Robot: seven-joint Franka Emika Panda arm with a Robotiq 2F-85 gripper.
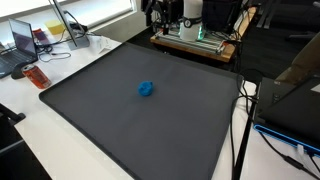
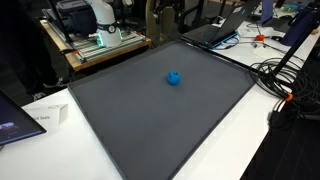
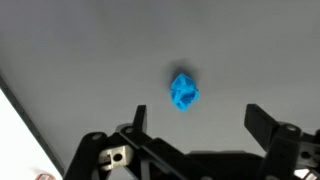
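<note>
Fingers (image 3: pixel 262 122) wide, blue lump (image 3: pixel 183 90) just ahead

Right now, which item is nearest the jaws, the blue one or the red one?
The blue lump, alone on the dark mat, just ahead of the open jaws in the wrist view; the red item lies off it.

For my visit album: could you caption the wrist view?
Beyond the robot's open jaws, a small crumpled blue object lies on a dark grey mat.

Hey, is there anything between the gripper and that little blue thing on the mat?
No. In the wrist view only bare grey mat separates the open gripper from the blue thing.
</note>
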